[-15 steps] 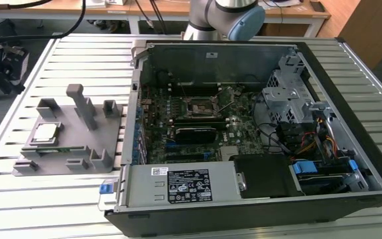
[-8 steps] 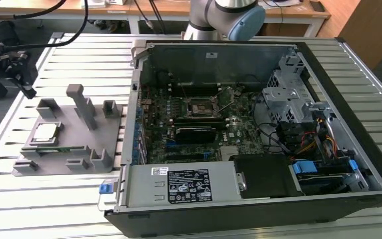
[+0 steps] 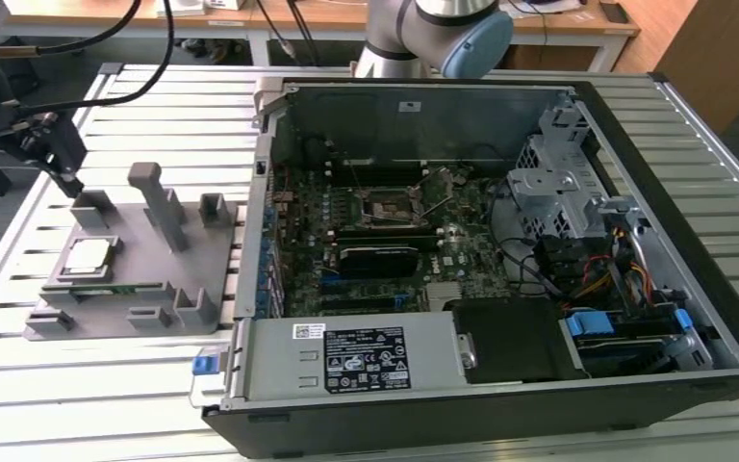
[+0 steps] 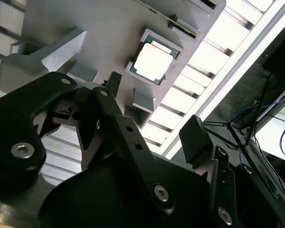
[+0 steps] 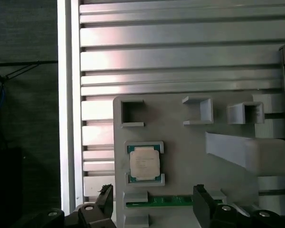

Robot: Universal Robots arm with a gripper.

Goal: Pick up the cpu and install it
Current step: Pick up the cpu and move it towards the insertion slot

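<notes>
Cpu (image 5: 144,163) lies pocketed in the grey fixture (image 5: 180,137), probably to keep it square; my gripper (image 5: 152,192) hovers near, jaws apart, empty.

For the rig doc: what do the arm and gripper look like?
Arm: silver-grey tube, pale blue joint cap. Gripper: matt black angular links with silver screw heads, two black jaws standing apart. Black cables run toward it.

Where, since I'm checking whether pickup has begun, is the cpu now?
On the exterior view's left, the cpu lies in a recess of the grey fixture, beside the open computer case.
</notes>
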